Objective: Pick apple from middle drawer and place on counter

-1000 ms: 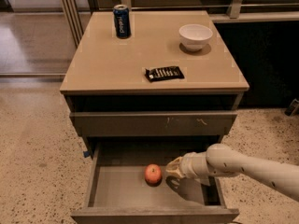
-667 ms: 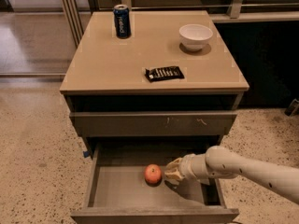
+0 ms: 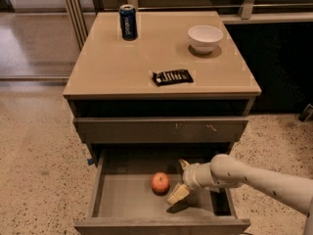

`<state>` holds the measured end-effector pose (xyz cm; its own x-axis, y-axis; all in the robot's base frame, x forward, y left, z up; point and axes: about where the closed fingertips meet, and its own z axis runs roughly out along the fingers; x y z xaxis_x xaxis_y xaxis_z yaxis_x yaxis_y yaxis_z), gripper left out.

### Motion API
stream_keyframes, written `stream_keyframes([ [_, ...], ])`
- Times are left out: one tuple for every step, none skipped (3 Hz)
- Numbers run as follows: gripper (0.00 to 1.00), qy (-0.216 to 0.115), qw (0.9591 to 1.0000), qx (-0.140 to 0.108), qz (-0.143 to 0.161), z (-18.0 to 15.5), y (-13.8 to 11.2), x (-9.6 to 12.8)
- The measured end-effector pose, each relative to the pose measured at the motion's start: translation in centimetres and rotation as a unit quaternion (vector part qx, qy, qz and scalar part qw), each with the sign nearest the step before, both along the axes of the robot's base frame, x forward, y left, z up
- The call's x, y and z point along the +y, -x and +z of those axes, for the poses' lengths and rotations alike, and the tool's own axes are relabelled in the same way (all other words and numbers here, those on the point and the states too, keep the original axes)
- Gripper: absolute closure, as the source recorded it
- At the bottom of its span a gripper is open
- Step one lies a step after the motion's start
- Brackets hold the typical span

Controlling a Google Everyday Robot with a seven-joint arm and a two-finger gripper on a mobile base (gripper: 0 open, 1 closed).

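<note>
Viewing angle: single cam, looking down at cabinet front from above.
counter (image 3: 117, 72): tan top slab; 3 items on it, all apart from each other.
can (image 3: 128, 22): dark blue, upright, back-left of counter.
bowl (image 3: 205, 37): white, upright, back-right of counter.
snack bar (image 3: 172, 77): black wrapper, flat, nr front-centre of counter, slightly skewed.
upper front (image 3: 161, 129): grey-brown, closed, pale scratch marks twd its right end; dark gap betw it and counter.
drawer (image 3: 122, 202): middle one, pulled out below upper front; grey floor, low side walls, front edge at btm of frame.
apple (image 3: 160, 182): red-orange w/ paler patch, on drawer floor, approx centre, well clear of both side walls.
gripper (image 3: 180, 179): inside drawer, just right of apple, pointing at it. Released, fingers spread: one finger (image 3: 184, 164) higher and further back, other lower, nr drawer floor. Apple not betw them. Touching apple or not: can't tell.
arm (image 3: 254, 177): off-white, coming in from right edge of frame, passing over drawer's right side.
floor (image 3: 34, 170): speckled terrazzo round cabinet.
tape (image 3: 90, 160): small blue bit at cabinet's left edge, beside drawer.
</note>
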<state>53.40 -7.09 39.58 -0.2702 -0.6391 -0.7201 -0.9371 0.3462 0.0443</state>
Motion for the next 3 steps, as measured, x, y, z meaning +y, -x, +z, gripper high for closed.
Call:
stream_keyframes([
  [0.02,-0.013,0.9997,0.002,0.02,-0.9,-0.2,1.8],
  [0.03,-0.031,0.9982,0.001,0.051,-1.9,-0.4,4.4],
  [0.3,-0.047,0.9955,-0.009,0.081,-3.4,-0.7,6.4],
])
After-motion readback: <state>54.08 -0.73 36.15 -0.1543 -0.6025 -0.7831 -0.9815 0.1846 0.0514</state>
